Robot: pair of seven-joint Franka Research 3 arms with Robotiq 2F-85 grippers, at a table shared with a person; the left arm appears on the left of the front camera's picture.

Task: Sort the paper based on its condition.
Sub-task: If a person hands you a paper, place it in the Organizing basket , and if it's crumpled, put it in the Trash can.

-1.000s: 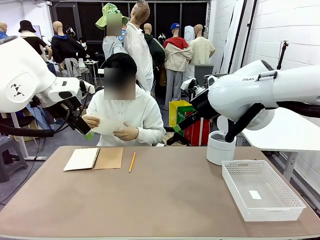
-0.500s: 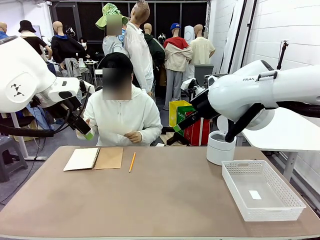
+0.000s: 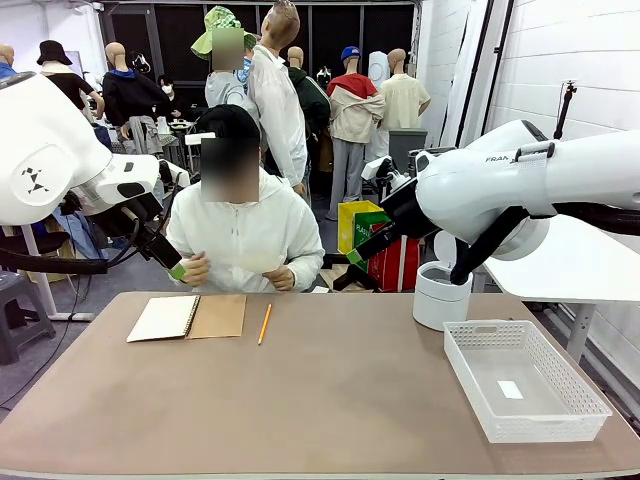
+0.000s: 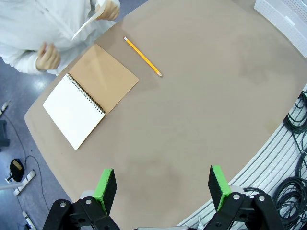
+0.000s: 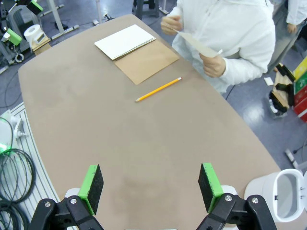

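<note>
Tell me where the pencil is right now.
In the front view the pencil lies on the table, left of centre, just right of the open notebook.

I get a legible word from my end: "FRAN", dark caps on the R arm (image 3: 500,165), upper shell, w/ the rest cut off by a strap. The L arm (image 3: 40,175) has a small black angular logo on its white shell. The green bag (image 3: 355,222) on the floor behind the table has print, partly legible as "PLAST". The small white label inside the basket (image 3: 540,425) is unreadable. On the paper (image 5: 199,44) in the person's hands, any print is too fine to tell.
</note>
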